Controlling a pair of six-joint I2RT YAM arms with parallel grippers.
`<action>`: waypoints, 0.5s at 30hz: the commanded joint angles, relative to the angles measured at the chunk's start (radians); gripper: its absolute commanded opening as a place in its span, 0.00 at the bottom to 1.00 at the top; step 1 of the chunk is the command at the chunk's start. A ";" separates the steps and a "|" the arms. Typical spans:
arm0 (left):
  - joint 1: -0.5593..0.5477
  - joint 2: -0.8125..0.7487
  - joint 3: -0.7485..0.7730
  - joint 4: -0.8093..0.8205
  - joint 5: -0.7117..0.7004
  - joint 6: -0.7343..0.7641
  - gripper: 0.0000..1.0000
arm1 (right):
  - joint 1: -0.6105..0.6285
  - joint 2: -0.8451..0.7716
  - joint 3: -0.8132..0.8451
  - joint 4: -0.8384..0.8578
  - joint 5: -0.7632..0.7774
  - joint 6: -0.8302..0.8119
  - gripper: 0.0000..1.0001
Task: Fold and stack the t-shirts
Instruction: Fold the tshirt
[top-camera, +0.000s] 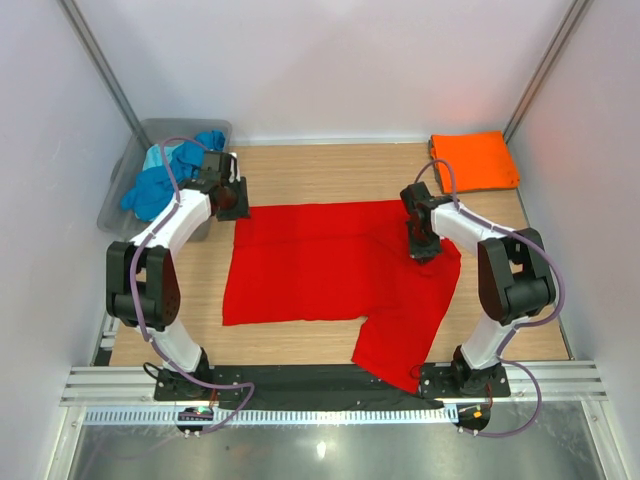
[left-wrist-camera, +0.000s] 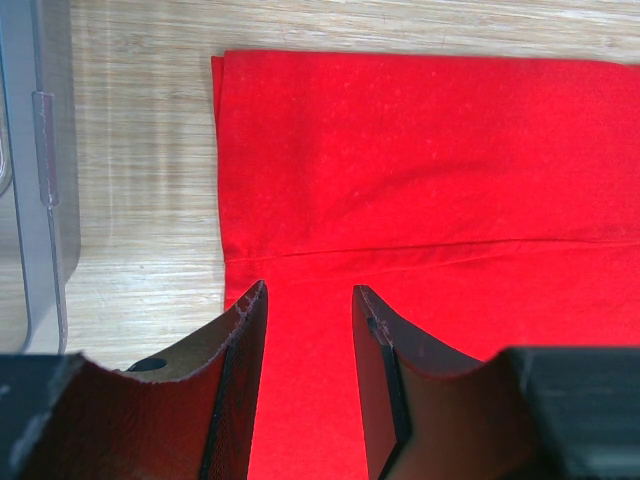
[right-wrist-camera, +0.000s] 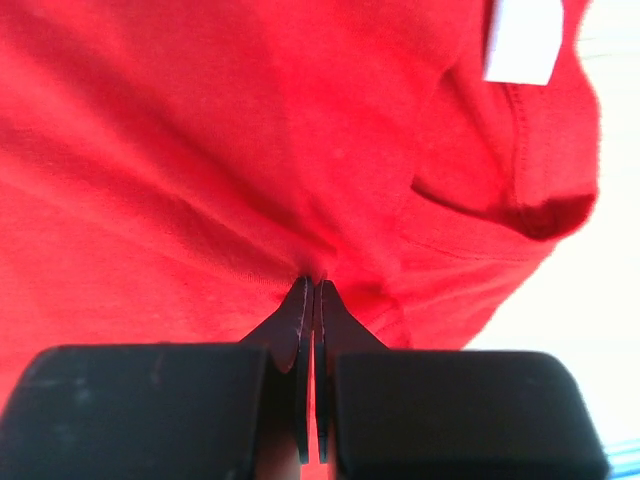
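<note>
Evenly, brightly lit from above, shadows soft, right wrist view's edge blown out — white glare, shirt (right-wrist-camera: 200, 150) oversaturated, fingers (left-wrist-camera: 235, 400) blurred.

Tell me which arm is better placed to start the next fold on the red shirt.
Right. The right gripper is shut on a pinch of the red t-shirt near its collar, ready to lift. The left gripper hangs open above the shirt's left edge, holding nothing.

The red t-shirt (top-camera: 330, 265) lay spread flat at centre, the orange t-shirt (top-camera: 474, 160) folded at one o'clock, the blue t-shirts (top-camera: 145, 192) crumpled at ten.
</note>
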 joint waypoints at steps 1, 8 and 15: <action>0.001 0.003 0.005 0.011 -0.011 0.016 0.41 | 0.001 -0.005 0.049 -0.005 0.082 0.013 0.01; 0.001 0.014 0.006 0.008 -0.012 0.017 0.41 | -0.056 0.014 0.154 -0.014 0.130 0.024 0.01; -0.001 0.023 0.009 0.003 -0.012 0.017 0.41 | -0.105 0.083 0.252 0.038 0.104 -0.039 0.01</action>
